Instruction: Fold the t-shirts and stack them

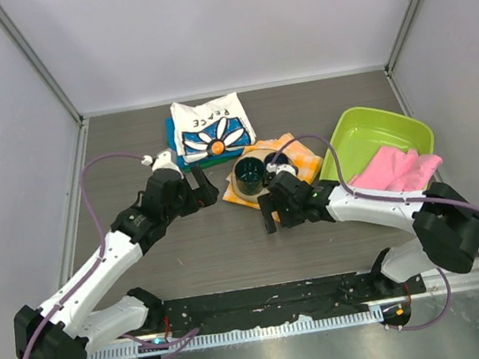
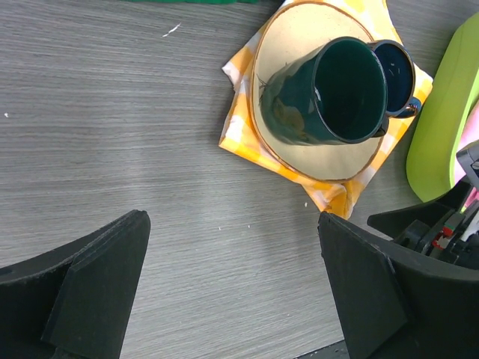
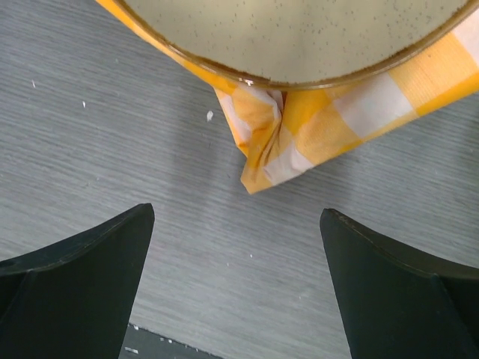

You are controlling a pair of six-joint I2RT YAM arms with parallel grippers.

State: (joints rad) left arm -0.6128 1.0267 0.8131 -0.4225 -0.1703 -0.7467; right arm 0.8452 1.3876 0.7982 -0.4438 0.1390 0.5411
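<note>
A folded white t-shirt with a blue daisy print (image 1: 211, 127) lies on top of folded blue and green shirts (image 1: 174, 144) at the back centre of the table. A bright pink shirt (image 1: 395, 170) lies bunched in a lime green tray (image 1: 374, 132) at the right. My left gripper (image 1: 202, 187) is open and empty, just below the stack, over bare table (image 2: 224, 254). My right gripper (image 1: 270, 215) is open and empty, just in front of the checked cloth's corner (image 3: 262, 161).
An orange-and-white checked cloth (image 1: 300, 164) lies between the stack and the tray. It carries a tan plate (image 2: 299, 142) with a dark green mug (image 2: 329, 93) and a smaller dark cup (image 2: 397, 71). Grey walls close in the back and sides.
</note>
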